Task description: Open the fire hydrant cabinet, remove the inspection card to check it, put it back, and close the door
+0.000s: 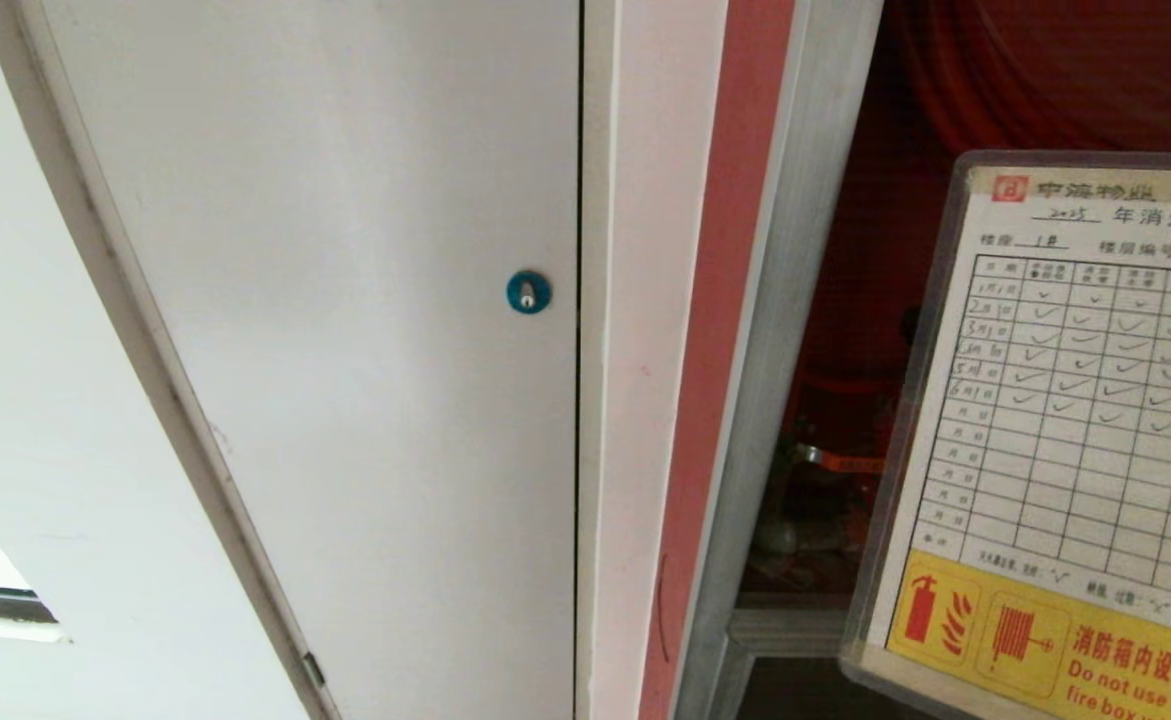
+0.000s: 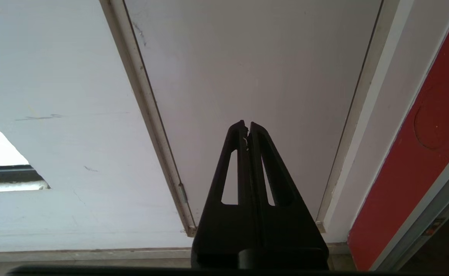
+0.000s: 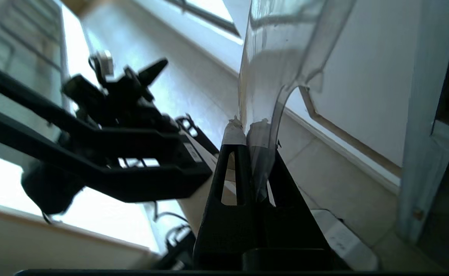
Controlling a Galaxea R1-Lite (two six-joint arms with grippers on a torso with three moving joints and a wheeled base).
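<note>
Your right gripper (image 3: 247, 128) has its black fingers pressed together on the edge of a clear plastic sleeve, and that sleeve carries the inspection card (image 1: 1075, 430), a whitish flat sheet printed with a fine grid of ticked rows and a yellow-orange warning band along its lower edge. In the head view the card fills the 3 to 5 o'clock part of the scene, tilted with its face toward the head camera; I judge it is held that way so the table can be read, which fits the checking step of the task. The gripper itself does not show in the head view.

Behind the card stands the fire hydrant cabinet (image 1: 775, 330), a tall box with a brushed silver metal frame running from 1 o'clock down to 6 o'clock. Its red interior (image 1: 945, 100) is exposed, so it stands open; the door is not in view. Inside, at about 4 o'clock, dim red and metallic fittings (image 1: 835, 455) sit low down, too dark to name.

At 9 to 12 o'clock is the plain white panel (image 1: 345, 300) with its round blue lock (image 1: 528, 292), no part of this job.

Your left gripper (image 2: 247, 124) is parked, fingers closed on nothing, pointing at that white panel.
</note>
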